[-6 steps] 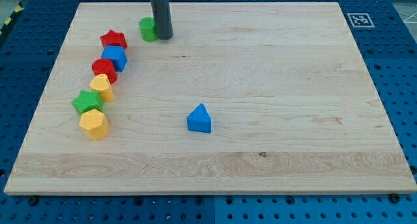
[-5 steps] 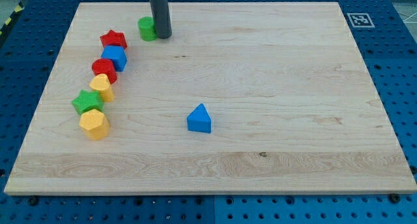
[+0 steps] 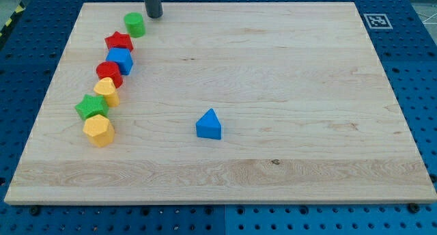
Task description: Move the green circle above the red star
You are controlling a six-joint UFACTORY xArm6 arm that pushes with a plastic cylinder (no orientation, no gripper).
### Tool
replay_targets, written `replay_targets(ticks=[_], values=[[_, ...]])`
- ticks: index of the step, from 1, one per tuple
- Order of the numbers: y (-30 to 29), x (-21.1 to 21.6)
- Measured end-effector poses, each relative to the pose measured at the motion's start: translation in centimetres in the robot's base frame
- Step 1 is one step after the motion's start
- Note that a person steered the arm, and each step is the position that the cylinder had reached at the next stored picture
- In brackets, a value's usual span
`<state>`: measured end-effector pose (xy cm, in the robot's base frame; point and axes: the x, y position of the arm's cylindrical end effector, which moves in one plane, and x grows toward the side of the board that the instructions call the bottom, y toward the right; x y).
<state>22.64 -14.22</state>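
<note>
The green circle (image 3: 134,24) lies near the board's top left, just above and slightly right of the red star (image 3: 119,42), with a small gap between them. My tip (image 3: 153,16) stands just to the upper right of the green circle, close to the board's top edge and apart from the block.
Below the red star a chain runs down the view's left: a blue block (image 3: 121,60), a red circle (image 3: 108,73), a yellow block (image 3: 106,91), a green star (image 3: 91,106), a yellow hexagon (image 3: 98,130). A blue triangle (image 3: 209,124) sits mid-board.
The green circle has slid left and slightly up, from right of the red star to above it. My tip moved left and up, and now stands off the block.
</note>
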Motion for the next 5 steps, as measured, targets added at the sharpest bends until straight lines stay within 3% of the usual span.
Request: replay_targets(ticks=[5], values=[[-2.4, 4.3]])
